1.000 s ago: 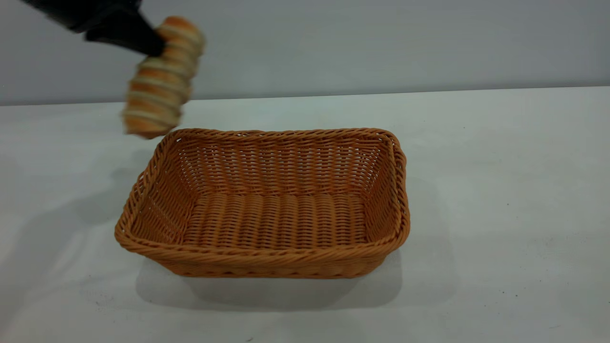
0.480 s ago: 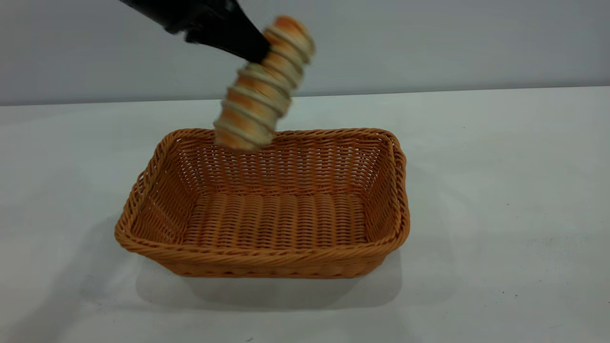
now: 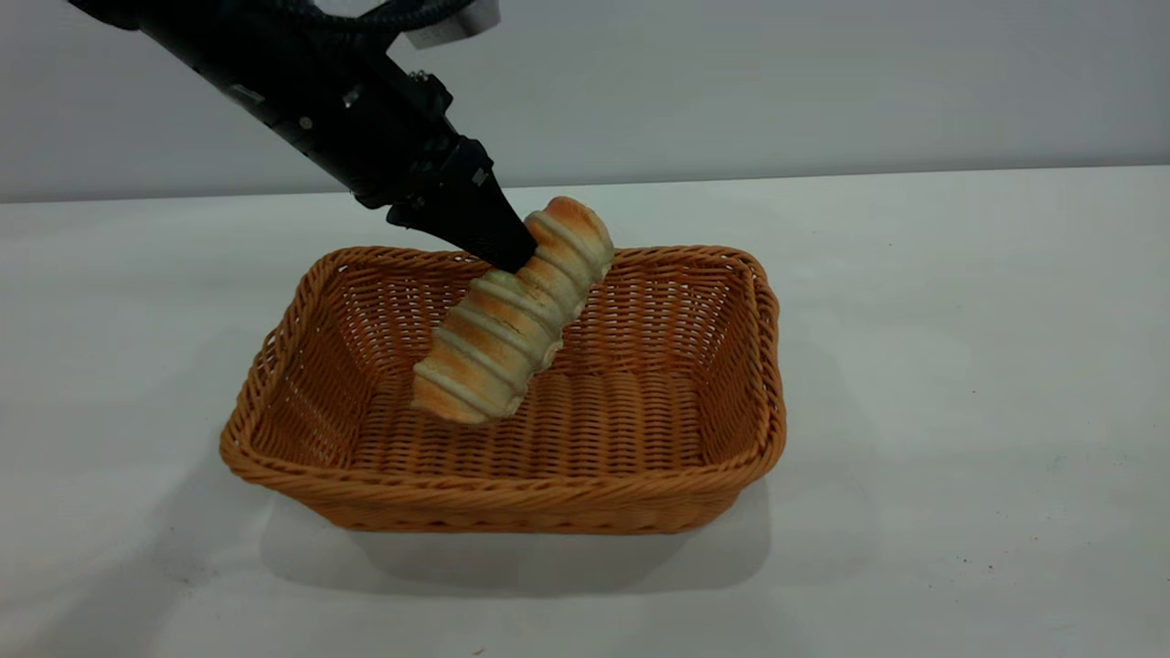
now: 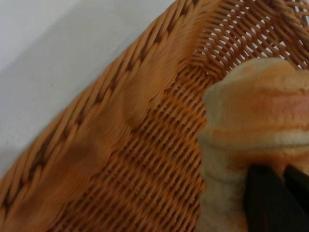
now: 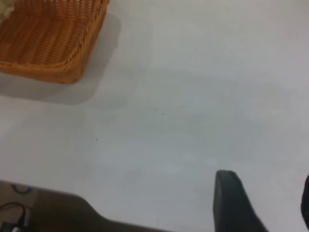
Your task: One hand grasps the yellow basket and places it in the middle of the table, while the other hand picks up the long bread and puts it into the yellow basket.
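The yellow basket (image 3: 512, 484) stands on the white table (image 3: 960, 366), mid-table. My left gripper (image 3: 526, 260) is shut on the long bread (image 3: 507, 320), gripping its upper end. The bread hangs tilted inside the basket, its lower end just above or touching the woven floor. In the left wrist view the bread (image 4: 251, 125) fills the near side with a black finger (image 4: 265, 200) on it, and the basket wall (image 4: 120, 106) runs beside it. My right gripper (image 5: 263, 203) is open and empty over bare table, away from the basket's corner (image 5: 53, 43).
The table's edge and a dark floor with a cable (image 5: 14, 212) show in the right wrist view. A grey wall (image 3: 823, 82) stands behind the table.
My left gripper carried the bread from beyond the basket's left rim rightward over the basket, then lowered it inside. The basket has not moved.
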Tool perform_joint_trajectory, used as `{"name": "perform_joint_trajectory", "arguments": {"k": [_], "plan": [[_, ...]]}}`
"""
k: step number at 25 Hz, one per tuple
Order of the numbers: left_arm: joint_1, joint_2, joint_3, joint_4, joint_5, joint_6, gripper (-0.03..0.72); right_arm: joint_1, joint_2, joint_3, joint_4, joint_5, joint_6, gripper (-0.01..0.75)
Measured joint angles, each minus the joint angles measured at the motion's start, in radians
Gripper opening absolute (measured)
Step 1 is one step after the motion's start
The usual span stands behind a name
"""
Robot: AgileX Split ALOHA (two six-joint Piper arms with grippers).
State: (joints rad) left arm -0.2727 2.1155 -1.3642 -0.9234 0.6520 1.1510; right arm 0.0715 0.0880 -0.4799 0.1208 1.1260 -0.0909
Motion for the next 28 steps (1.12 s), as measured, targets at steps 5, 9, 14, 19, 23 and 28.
{"name": "perform_joint_trajectory", "arguments": {"k": [5, 9, 14, 19, 23, 28], "plan": [[0.0, 0.0, 0.0, -0.003, 0.0, -0.004, 0.139, 0.0, 0.0, 0.0, 0.0, 0.0, 0.001, 0.331], [0.0, 0.0, 0.0, -0.006, -0.016, -0.023, 0.314, 0.0, 0.0, 0.0, 0.0, 0.0, 0.001, 0.322], [0.0, -0.037, 0.001, -0.006, -0.061, -0.03, 0.394, 0.0, 0.0, 0.0, 0.0, 0.0, 0.001, 0.286], [0.0, -0.195, 0.001, -0.006, -0.141, -0.028, 0.4, 0.0, 0.0, 0.0, 0.0, 0.0, 0.001, 0.244], [0.0, -0.371, 0.001, -0.002, -0.151, -0.027, 0.4, 0.0, 0.0, 0.0, -0.001, -0.002, 0.003, 0.237], [0.002, -0.599, 0.001, 0.126, -0.12, -0.126, 0.4, 0.0, 0.0, 0.0, -0.002, -0.003, 0.012, 0.236]]}}
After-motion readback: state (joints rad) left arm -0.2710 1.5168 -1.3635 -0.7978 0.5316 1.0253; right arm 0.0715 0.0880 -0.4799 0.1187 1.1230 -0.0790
